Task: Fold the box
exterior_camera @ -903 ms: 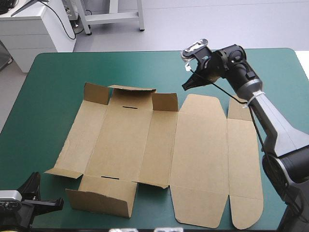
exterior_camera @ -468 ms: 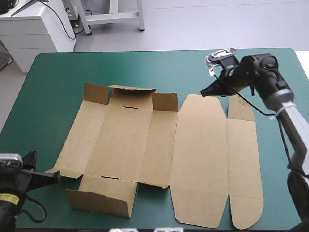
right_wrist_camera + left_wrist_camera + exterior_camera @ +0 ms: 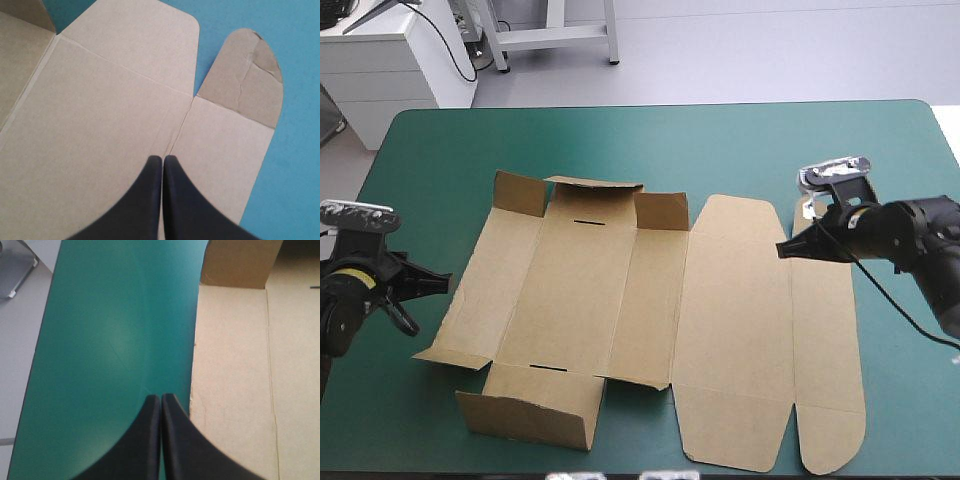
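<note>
Box point(image 3: 620, 300): one, a single cut brown sheet. Slots point(image 3: 588, 222) in it: two. Raised flaps point(image 3: 660, 210) at its far edge: three. End effectors: two, left end effector point(image 3: 442, 283) and right end effector point(image 3: 784, 249). Fingers point(image 3: 145, 440): four, two apiece. Tabletop point(image 3: 720, 150): one, teal-green.

Box point(image 3: 650, 310): lying spread out on the teal-green table point(image 3: 750, 150); its left part is holding up short walls at the far and near ends, and its right part is lying flat.
Left gripper point(image 3: 438, 282): hanging just beside the box's left edge, pointing at it.
Right gripper point(image 3: 786, 249): hanging over the box's right part, black fingers pressing together into a point.
</note>
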